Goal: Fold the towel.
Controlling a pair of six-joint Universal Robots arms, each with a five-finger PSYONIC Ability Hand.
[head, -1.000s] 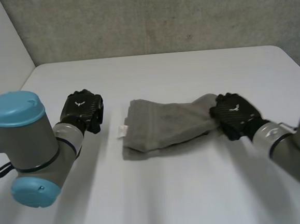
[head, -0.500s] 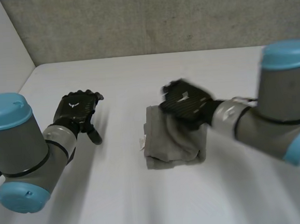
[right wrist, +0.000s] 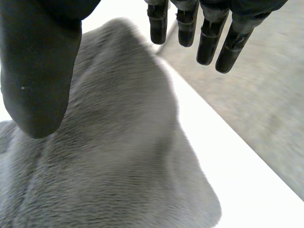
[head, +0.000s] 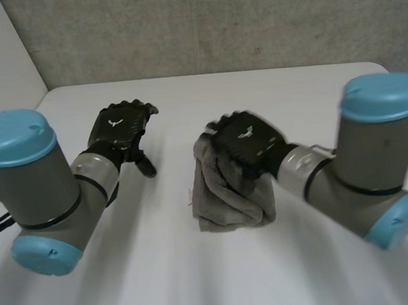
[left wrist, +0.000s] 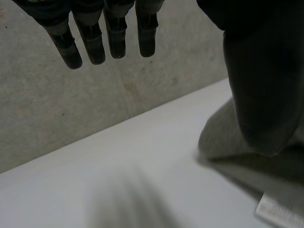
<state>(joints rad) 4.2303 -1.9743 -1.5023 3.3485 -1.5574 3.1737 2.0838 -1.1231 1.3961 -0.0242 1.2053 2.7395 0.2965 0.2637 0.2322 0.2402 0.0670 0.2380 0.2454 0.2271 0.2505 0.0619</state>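
At the middle of the white table (head: 270, 98), the grey towel (head: 225, 193) is lying as a folded, rumpled bundle, with a small white label (head: 190, 194) sticking out at the edge that faces the left arm. The right hand (head: 247, 140) is hovering over the far part of the bundle, its back turned up toward the head camera. In the right wrist view its fingers (right wrist: 209, 40) are reaching out straight past the cloth's edge, and the thumb (right wrist: 40, 80) is standing well apart from them, so nothing is being pinched. The thumb seems to be just over the cloth, though whether it is touching is hard to tell. The left hand (head: 121, 131) is hanging over bare table beside the towel, well apart from it. In the left wrist view its fingers (left wrist: 111, 40) are pointing out straight, the thumb (left wrist: 259, 95) is standing wide of them, and the hand is holding nothing. A rough grey wall (head: 215, 24) is running behind the table.
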